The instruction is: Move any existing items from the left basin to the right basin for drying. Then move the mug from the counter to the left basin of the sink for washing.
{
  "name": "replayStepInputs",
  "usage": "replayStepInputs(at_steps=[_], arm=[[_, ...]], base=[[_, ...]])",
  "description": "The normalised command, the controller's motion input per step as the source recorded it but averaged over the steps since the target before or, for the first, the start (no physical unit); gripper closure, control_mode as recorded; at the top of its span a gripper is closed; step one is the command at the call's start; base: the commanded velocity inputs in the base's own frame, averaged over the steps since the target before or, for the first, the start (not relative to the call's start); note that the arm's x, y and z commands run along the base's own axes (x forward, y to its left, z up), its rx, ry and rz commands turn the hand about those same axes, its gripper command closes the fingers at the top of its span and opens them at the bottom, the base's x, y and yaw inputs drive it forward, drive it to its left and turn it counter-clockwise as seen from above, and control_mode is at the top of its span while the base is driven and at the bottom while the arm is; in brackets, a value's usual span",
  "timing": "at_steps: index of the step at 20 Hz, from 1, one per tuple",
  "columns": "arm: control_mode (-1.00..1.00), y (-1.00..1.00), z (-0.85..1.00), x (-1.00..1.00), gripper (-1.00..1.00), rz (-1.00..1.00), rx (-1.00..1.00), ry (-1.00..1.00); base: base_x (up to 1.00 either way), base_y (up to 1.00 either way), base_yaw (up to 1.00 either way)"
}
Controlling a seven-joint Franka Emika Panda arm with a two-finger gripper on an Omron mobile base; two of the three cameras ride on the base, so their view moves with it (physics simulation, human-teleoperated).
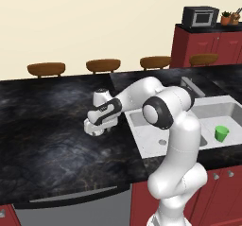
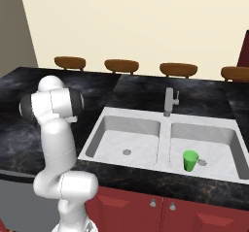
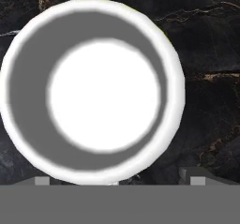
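The green cup (image 2: 190, 160) stands upright in the right basin (image 2: 228, 139), near its drain, and the left basin (image 2: 114, 129) holds nothing but its own drain. So the first part of the task looks finished, and the step in hand is the second one: to fetch the mug (image 3: 93, 89) from the counter (image 1: 42, 126).

In the left base view the gripper (image 1: 98, 130) hangs low over the counter, left of the sink (image 2: 167, 123), pointing down. The hand view looks straight down into the mug: its white rim is a wide ring, with a grey inner wall and a bright floor, and the black stone is around it. The mug sits upright on the counter, a little to the left of the middle of that view. The jaws are spread wide, and their tips stand at the bottom edge of the hand view, one near the rim and one to the right of it. I cannot tell from these pictures how far above the rim the tips are, or whether they touch it.

The next move, I judge, is to shift the hand so that the jaws come around the mug or its wall, to go lower, and then to close. After that the mug must be lifted clear and carried right, over the sink rim, into the left basin.
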Motion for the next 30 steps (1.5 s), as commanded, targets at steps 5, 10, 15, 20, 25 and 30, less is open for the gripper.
replayStepInputs(at_steps=[5, 10, 15, 20, 25, 30], arm=[[-1.00, 0.00, 0.00, 0.00, -1.00, 0.00, 0.00, 0.00], [-1.00, 0.00, 0.00, 0.00, -1.00, 0.00, 0.00, 0.00], [-1.00, 0.00, 0.00, 0.00, -1.00, 0.00, 0.00, 0.00], [-1.00, -0.03, 0.00, -0.01, -1.00, -0.01, 0.00, 0.00], [-1.00, -0.06, 0.00, -0.04, -1.00, -0.01, 0.00, 0.00], [-1.00, -0.03, 0.00, -0.02, -1.00, -0.01, 0.00, 0.00]], base=[[0.00, 0.00, 0.00], [0.00, 0.00, 0.00], [0.00, 0.00, 0.00], [0.00, 0.00, 0.00], [0.00, 0.00, 0.00], [0.00, 0.00, 0.00]])
